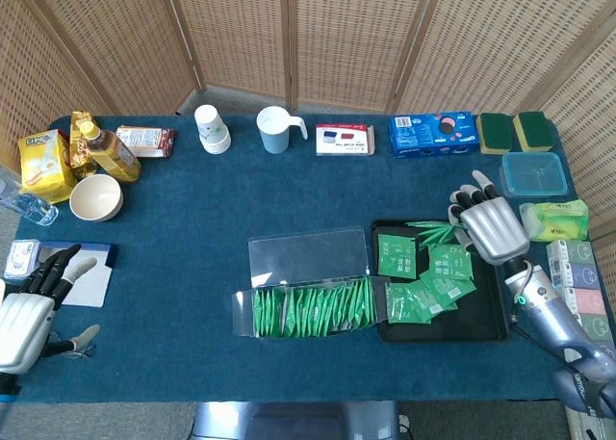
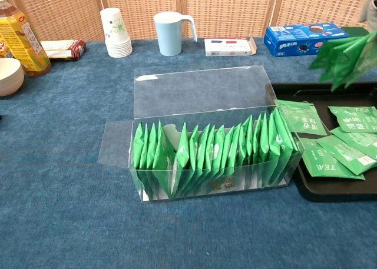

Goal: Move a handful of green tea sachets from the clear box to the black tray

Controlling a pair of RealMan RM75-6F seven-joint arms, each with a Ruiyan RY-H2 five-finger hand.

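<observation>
Woven wicker screen (image 1: 289,36) folded in panels behind table; blue cloth (image 1: 192,209) covers table; even, soft light.

Silver-shelled right robot hand (image 1: 493,228) with dark fingers, white-shelled left robot hand (image 1: 24,317), grey forearm

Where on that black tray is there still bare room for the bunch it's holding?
The black tray is bare along its near edge and right side, below the right hand gripping green sachets. Its left and middle are crowded with loose sachets.
</observation>
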